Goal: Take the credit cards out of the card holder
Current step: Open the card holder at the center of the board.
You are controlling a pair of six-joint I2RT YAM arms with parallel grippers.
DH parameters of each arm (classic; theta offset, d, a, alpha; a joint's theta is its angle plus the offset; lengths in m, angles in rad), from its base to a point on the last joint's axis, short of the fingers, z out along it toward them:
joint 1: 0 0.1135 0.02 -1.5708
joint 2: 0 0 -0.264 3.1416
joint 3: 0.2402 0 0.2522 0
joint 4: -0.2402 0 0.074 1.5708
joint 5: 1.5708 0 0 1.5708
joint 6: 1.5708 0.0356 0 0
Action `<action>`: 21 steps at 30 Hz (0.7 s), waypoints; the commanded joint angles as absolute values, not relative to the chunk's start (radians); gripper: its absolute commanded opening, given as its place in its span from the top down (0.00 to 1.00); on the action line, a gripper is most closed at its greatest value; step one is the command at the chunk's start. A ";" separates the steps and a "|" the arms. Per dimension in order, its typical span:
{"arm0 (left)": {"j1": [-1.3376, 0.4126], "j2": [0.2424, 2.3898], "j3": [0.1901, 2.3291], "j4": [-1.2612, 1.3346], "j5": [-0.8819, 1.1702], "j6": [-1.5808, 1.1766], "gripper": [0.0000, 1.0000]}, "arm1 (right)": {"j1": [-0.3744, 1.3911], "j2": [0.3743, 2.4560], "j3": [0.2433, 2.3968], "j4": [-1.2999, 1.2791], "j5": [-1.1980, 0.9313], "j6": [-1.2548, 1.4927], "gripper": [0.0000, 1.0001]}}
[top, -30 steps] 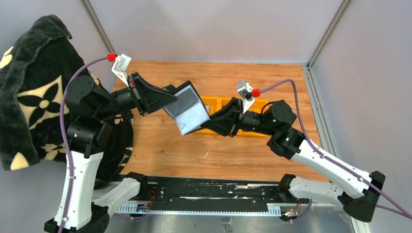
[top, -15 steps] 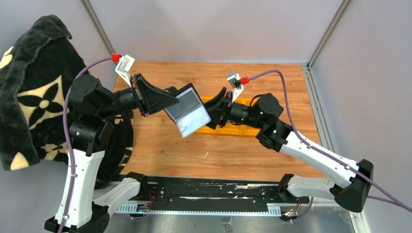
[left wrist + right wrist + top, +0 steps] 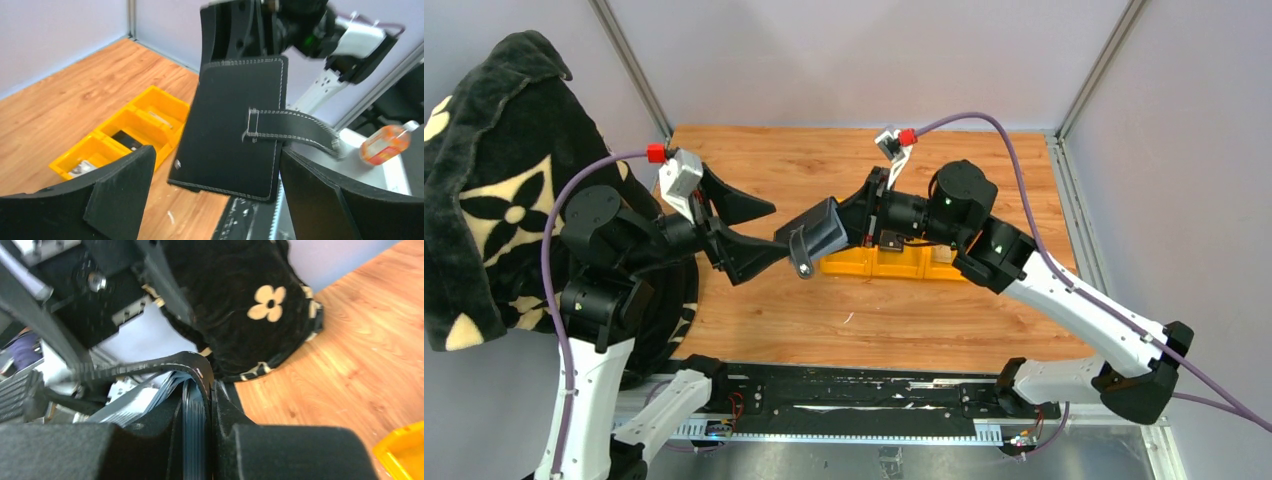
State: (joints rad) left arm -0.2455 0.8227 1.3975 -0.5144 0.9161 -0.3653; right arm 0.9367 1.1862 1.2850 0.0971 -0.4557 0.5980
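The black card holder [image 3: 816,236] hangs in mid-air over the table, gripped at its right end by my right gripper [image 3: 848,220]. In the left wrist view the card holder [image 3: 232,125] faces me with its strap [image 3: 295,127] hanging loose to the right. My left gripper [image 3: 762,230] stands wide open just left of it, its fingers [image 3: 117,192] apart from the holder on both sides. In the right wrist view my right gripper [image 3: 197,405] is shut on the holder's edge [image 3: 206,380], and the thin grey-blue edges of its plastic sleeves [image 3: 192,432] show between the fingers.
A yellow tray [image 3: 894,263] with compartments sits on the wooden table behind the holder and also shows as the yellow tray [image 3: 125,132]. A black blanket with cream flowers [image 3: 494,180] covers the far left. An orange bottle [image 3: 387,142] lies off the table.
My left gripper has let go of the card holder and opened wide. The right gripper has closed on the holder, which now shows its edge and not its pale inner face.
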 commanded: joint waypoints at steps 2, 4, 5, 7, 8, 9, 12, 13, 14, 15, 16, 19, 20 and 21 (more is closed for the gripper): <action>-0.249 0.757 1.284 -0.568 0.921 -0.045 0.00 | 1.006 1.273 1.493 -0.289 -0.169 0.490 1.00; -0.249 0.735 1.244 -0.578 0.898 0.050 0.00 | 1.048 1.318 1.553 -0.361 -0.067 0.456 1.00; -0.249 0.721 1.219 -0.578 0.885 0.089 0.00 | 1.069 1.342 1.590 -0.397 -0.020 0.438 1.00; -0.249 0.696 1.191 -0.577 0.858 0.159 0.00 | 1.111 1.403 1.669 -0.475 0.092 0.415 1.00; -0.249 0.685 1.179 -0.579 0.850 0.193 0.00 | 1.125 1.435 1.714 -0.519 0.135 0.409 1.00; -0.252 0.671 1.168 -0.580 0.833 0.223 0.00 | 1.136 1.467 1.771 -0.568 0.176 0.409 1.00; -0.269 0.627 1.111 -0.578 0.789 0.323 0.00 | 1.157 1.549 1.875 -0.632 0.248 0.424 1.00; -0.279 0.605 1.084 -0.578 0.776 0.360 0.00 | 1.166 1.570 1.899 -0.637 0.261 0.425 1.00; -0.290 0.583 1.056 -0.577 0.745 0.399 0.00 | 1.176 1.589 1.922 -0.643 0.276 0.426 1.00; -0.299 0.562 1.029 -0.574 0.716 0.436 0.00 | 1.186 1.614 1.942 -0.647 0.288 0.426 1.00; -0.306 0.541 1.002 -0.569 0.686 0.465 0.00 | 1.197 1.631 1.965 -0.651 0.299 0.422 1.00; -0.311 0.463 0.912 -0.565 0.631 0.571 0.00 | 1.231 1.680 2.047 -0.689 0.358 0.389 1.00; -0.311 0.448 0.888 -0.564 0.615 0.602 0.00 | 1.236 1.692 2.059 -0.702 0.381 0.382 1.00; -0.311 0.423 0.865 -0.555 0.597 0.617 0.00 | 1.245 1.699 2.074 -0.709 0.397 0.376 1.00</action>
State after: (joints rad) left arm -0.3046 0.4927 0.9424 -0.5770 0.7036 0.4431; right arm 1.1976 1.6821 1.9770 -0.6609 0.2691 0.4171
